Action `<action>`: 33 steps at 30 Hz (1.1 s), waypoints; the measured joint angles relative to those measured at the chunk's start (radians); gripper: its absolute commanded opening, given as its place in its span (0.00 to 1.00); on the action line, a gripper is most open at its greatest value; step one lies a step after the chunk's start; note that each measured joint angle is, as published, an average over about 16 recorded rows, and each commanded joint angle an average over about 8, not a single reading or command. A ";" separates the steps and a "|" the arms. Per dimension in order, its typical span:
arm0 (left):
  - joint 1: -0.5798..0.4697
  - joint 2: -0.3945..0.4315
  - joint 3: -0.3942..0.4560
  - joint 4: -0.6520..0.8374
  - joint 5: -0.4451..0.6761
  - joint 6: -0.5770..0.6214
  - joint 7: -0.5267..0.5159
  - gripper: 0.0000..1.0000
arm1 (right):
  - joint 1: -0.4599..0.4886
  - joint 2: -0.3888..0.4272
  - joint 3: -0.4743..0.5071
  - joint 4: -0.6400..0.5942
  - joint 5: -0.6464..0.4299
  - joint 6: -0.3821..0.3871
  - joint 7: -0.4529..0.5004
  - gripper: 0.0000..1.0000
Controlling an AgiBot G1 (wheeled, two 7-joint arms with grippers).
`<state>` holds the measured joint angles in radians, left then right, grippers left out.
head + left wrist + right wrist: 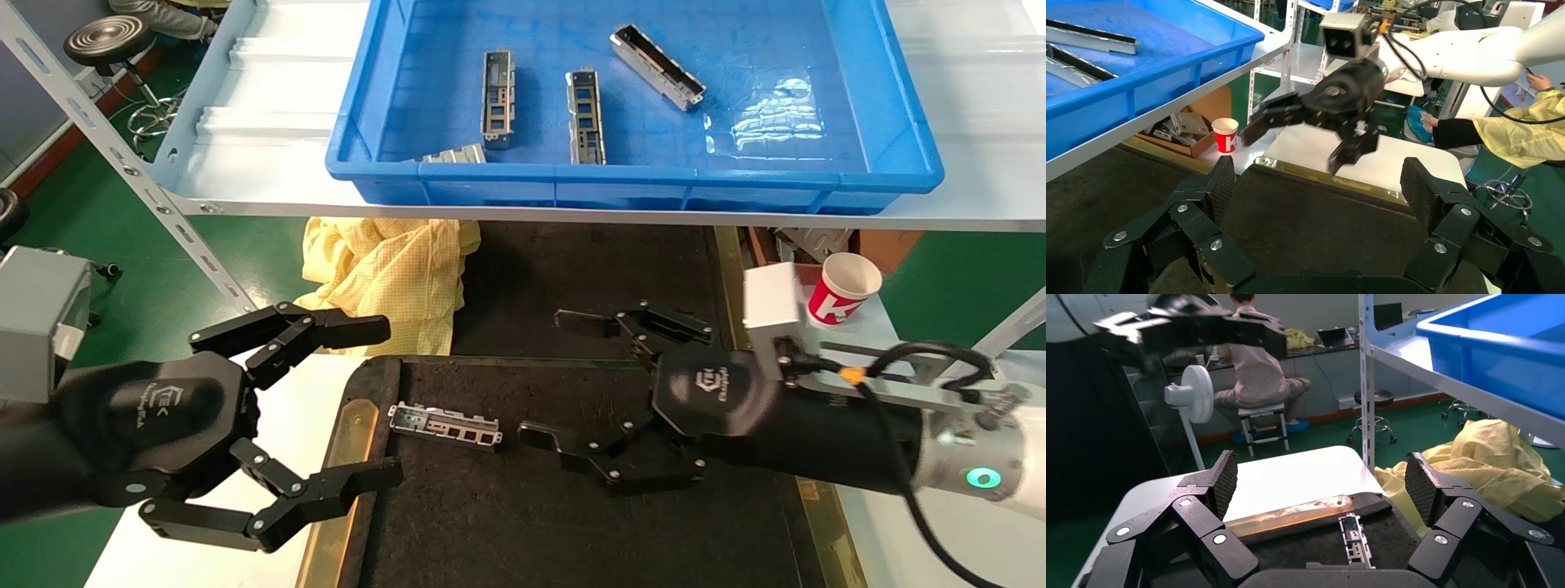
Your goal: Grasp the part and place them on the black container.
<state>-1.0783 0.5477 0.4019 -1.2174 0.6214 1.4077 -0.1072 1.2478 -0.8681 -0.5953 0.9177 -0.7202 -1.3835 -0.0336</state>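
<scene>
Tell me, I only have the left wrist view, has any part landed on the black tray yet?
Observer: Yes, one part lies flat on the black container, near its left brass strip.
Operator: Is the right gripper holding it?
Observer: No. The right gripper is open and empty, just right of that part, not touching it.
Operator: How many are left in the blue crate?
Observer: Four show in the blue crate; one is half hidden behind its front wall.
Operator: And my left gripper?
Observer: The left gripper hangs open at the tray's left edge.
</scene>
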 measured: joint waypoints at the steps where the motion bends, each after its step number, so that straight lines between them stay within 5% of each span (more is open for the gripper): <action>1: 0.000 0.000 0.000 0.000 0.000 0.000 0.000 1.00 | -0.008 0.012 0.014 0.017 0.000 -0.005 0.010 1.00; 21: 0.000 0.000 0.000 0.000 0.000 0.000 0.000 1.00 | -0.157 0.233 0.287 0.333 -0.009 -0.102 0.199 1.00; 33: 0.000 0.000 0.000 0.000 0.000 0.000 0.000 1.00 | -0.184 0.272 0.334 0.387 -0.010 -0.120 0.227 1.00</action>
<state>-1.0782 0.5476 0.4019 -1.2172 0.6212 1.4073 -0.1072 1.0640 -0.5965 -0.2610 1.3051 -0.7306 -1.5034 0.1938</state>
